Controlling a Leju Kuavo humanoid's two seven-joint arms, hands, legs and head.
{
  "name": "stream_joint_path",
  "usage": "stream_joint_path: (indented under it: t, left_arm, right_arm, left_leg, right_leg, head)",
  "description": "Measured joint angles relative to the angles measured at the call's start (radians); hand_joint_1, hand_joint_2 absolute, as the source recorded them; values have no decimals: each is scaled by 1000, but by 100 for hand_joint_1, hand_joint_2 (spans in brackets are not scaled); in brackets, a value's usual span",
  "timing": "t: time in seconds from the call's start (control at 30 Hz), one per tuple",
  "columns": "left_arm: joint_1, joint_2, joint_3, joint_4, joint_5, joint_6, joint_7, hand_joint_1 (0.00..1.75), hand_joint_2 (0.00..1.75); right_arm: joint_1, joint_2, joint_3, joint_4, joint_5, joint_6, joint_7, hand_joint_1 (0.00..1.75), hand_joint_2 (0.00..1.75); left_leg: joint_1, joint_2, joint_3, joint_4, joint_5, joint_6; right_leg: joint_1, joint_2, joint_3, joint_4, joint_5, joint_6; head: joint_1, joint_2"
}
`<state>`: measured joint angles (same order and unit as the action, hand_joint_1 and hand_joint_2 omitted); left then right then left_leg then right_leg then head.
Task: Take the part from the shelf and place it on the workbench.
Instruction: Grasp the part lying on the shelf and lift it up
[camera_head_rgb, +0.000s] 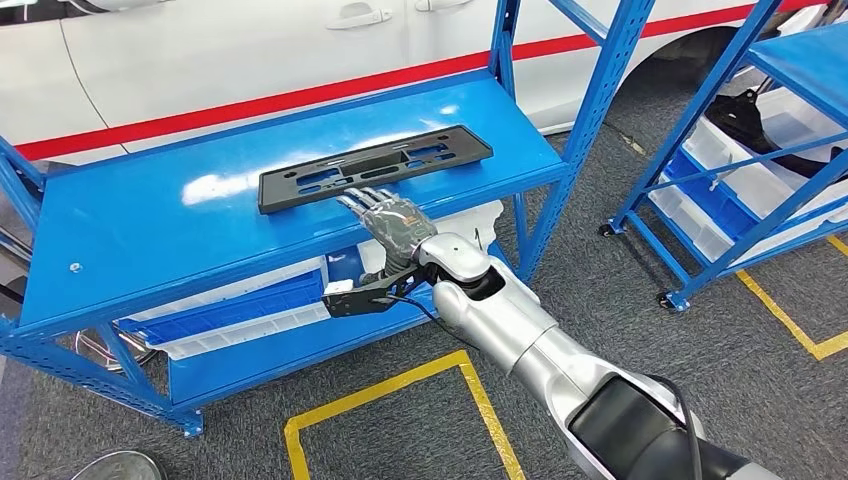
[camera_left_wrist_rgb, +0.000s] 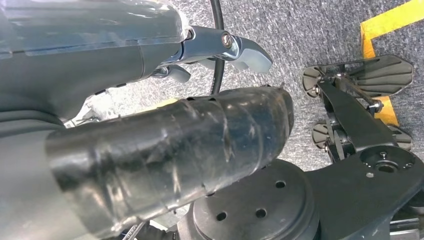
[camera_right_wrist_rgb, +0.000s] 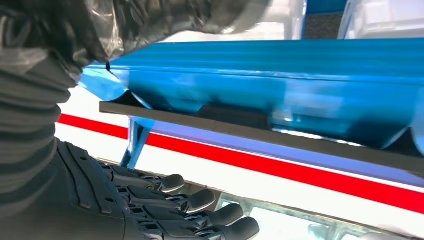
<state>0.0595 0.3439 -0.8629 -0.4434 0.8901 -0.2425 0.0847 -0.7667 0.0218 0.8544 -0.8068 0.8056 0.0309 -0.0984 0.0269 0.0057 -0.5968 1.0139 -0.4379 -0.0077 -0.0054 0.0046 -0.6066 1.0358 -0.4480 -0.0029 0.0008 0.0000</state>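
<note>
The right robot hand (camera_head_rgb: 388, 222) reaches over the front edge of the blue shelf (camera_head_rgb: 130, 235), fingers (camera_head_rgb: 362, 200) stretched out flat and apart, holding nothing; their tips lie at the near edge of the black part (camera_head_rgb: 375, 166), though actual contact cannot be made out. In the right wrist view the dark fingers (camera_right_wrist_rgb: 200, 200) extend side by side, and the part (camera_right_wrist_rgb: 280, 137) appears as a thin dark edge, blurred and partly cut off. The part, a long black slotted plate, lies flat on the top shelf board. The left robot hand (camera_left_wrist_rgb: 165, 150) hangs over grey carpet, so close to the camera that its fingers' spread cannot be told. Below the shelf board, white bins (camera_head_rgb: 240, 305) are partly hidden. A white car body with a red stripe (camera_head_rgb: 300, 95) stands behind.
</note>
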Motion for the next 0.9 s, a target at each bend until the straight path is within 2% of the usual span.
stream_joint_path:
  t: [0.73,0.83,0.9]
  left_arm:
    - [-5,-12,0,26,0,-7,-5,0,0]
    - [-5,-11,0,27,0,-10,-6,0,0]
    - [-6,-11,0,28,-1,-16,-9,0,0]
  right_arm:
    - [0,12,5,24,4,0,0,0,175]
    - [-1,15,5,25,5,0,0,0,175]
    - [-4,19,5,26,6,-1,-1,0,87]
  left_leg:
    - [-1,0,-1,2,0,0]
    - [-2,-1,0,-1,0,13]
    - [6,2,18,-31,12,22]
  right_leg:
    - [-1,-1,0,0,1,1]
    - [-7,-1,5,-12,6,8]
    - [-6,-1,8,-8,0,16]
  head:
    - [0,0]
    - [0,0]
    - [0,0]
